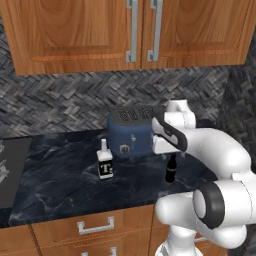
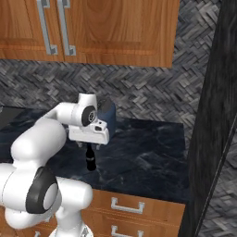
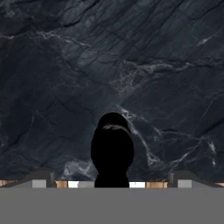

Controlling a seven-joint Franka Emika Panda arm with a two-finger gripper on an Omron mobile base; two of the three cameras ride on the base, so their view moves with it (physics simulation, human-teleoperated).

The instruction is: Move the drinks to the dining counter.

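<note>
Tool (image 2: pixel 90 147) hung spread directly over the slim black bottle (image 1: pixel 170 170), not gripping it. Bottle stood near the counter's (image 1: pixel 60 185) front edge. Clear bottle (image 1: pixel 105 163) stood apart to its left, before the blue toaster (image 1: pixel 131 131).

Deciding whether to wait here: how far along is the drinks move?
Nothing looks delivered: the clear bottle and black bottle stand on the worktop by the toaster. In hand: open gripper poised over the black bottle. Left: grasping and carrying each.
</note>
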